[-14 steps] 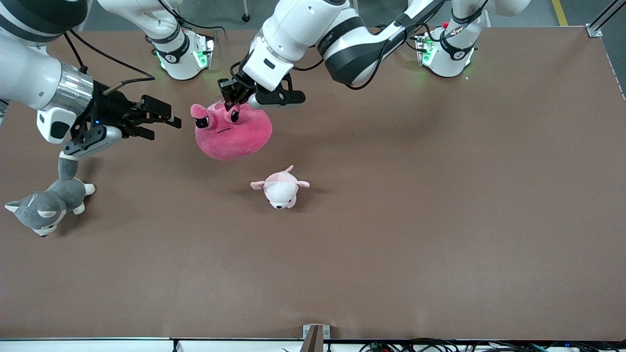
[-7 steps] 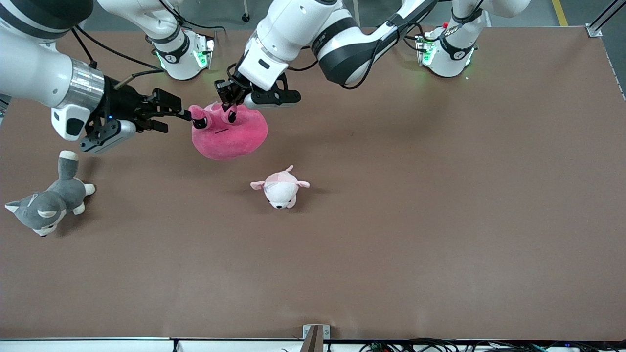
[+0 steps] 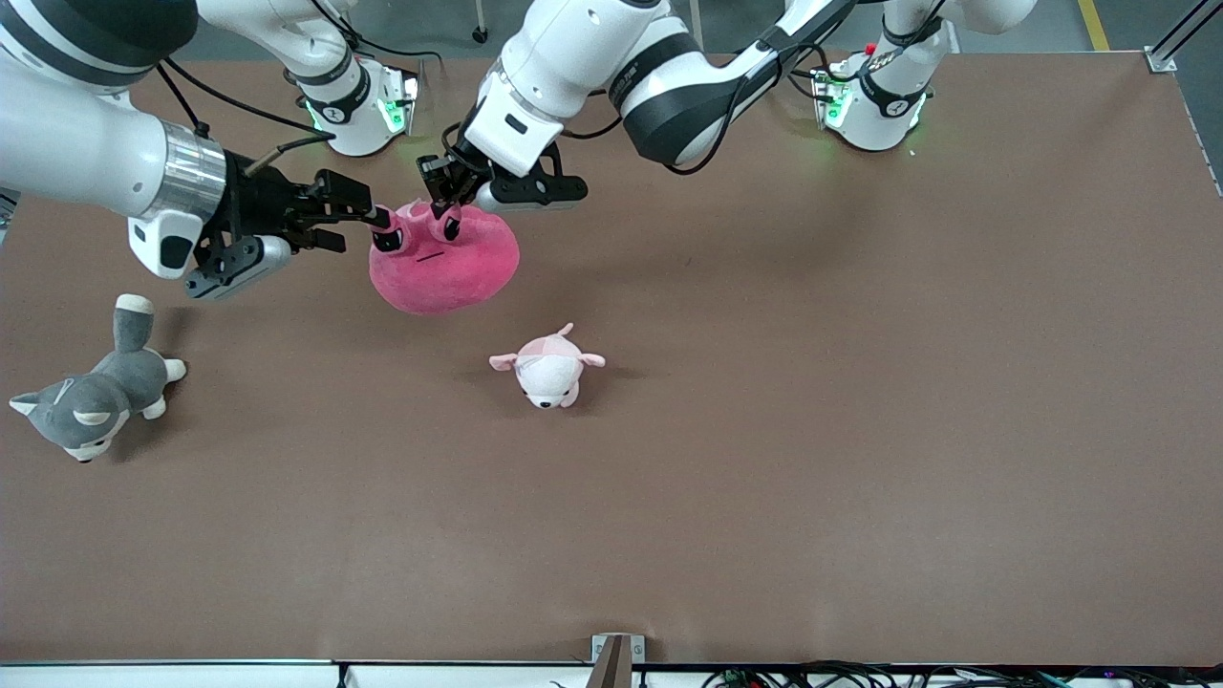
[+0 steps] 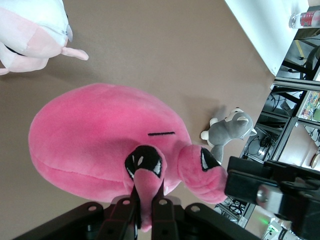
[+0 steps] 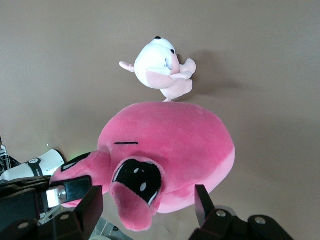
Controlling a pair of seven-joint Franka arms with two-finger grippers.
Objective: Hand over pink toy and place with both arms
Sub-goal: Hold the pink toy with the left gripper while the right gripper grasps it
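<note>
The pink toy hangs from my left gripper, which is shut on one of its ear flaps, over the table toward the right arm's end. In the left wrist view the flap is pinched between the fingers of the left gripper, with the toy's body below. My right gripper is open, with its fingers on either side of the toy's other ear flap. In the right wrist view that flap lies between the spread fingers of the right gripper, not clamped.
A smaller pale pink-and-white plush lies on the table, nearer the front camera than the pink toy. A grey-and-white husky plush lies at the right arm's end of the table. The brown table stretches toward the left arm's end.
My right gripper has moved in toward the pink toy until its open fingers straddle the ear flap. My left gripper has shifted the toy slightly toward the right arm.
</note>
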